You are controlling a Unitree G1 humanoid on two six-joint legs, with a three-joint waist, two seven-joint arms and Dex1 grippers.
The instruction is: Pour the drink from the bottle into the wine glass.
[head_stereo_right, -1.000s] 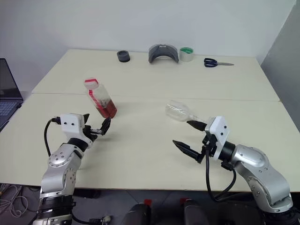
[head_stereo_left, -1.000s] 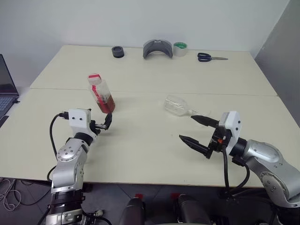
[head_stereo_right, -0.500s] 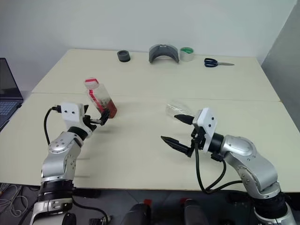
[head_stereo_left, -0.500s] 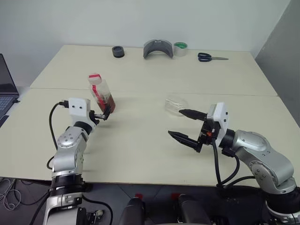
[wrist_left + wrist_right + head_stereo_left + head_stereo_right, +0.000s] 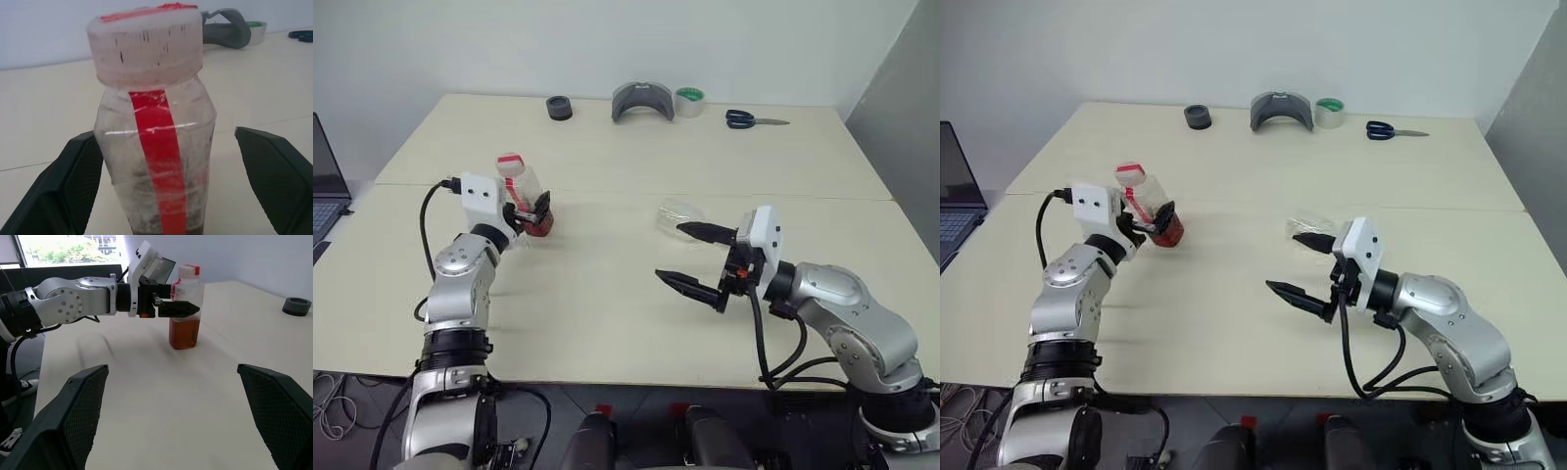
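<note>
1. Left eye view: the bottle (image 5: 522, 194) stands upright on the table (image 5: 607, 284), long axis vertical, cap (image 5: 510, 161) up, the drink (image 5: 537, 225) pooled at its base. The left gripper (image 5: 530, 210) straddles the bottle's middle, jaws spread wide, nothing gripped. To the bottle's right lies the glass (image 5: 681, 216), on its side, long axis roughly across the table; which end is the mouth I cannot tell. The right gripper (image 5: 690, 257) hangs well above the table on the glass's near side, jaws wide, empty.

2. Right eye view: same layout. The scissors (image 5: 1393, 130), tape (image 5: 1330, 113) and a grey part (image 5: 1282, 110) sit well beyond the bottle at the far edge, clear of the work.

3. Left wrist view: the bottle sits between the two fingers (image 5: 63, 188), nearer one of them, whether touching I cannot tell; a clear gap on the other side. Red strip (image 5: 159, 161) faces the camera. Risk, as I judge it: closing off-centre could shove or tip the bottle.

4. Right wrist view: the bottle stands well ahead of the wide-open right fingers (image 5: 76, 416), with the left gripper at its middle. Further risk: the cap looks still on, so no pour yet; and the glass, lying down and clear, may roll or slip when picked up.
</note>
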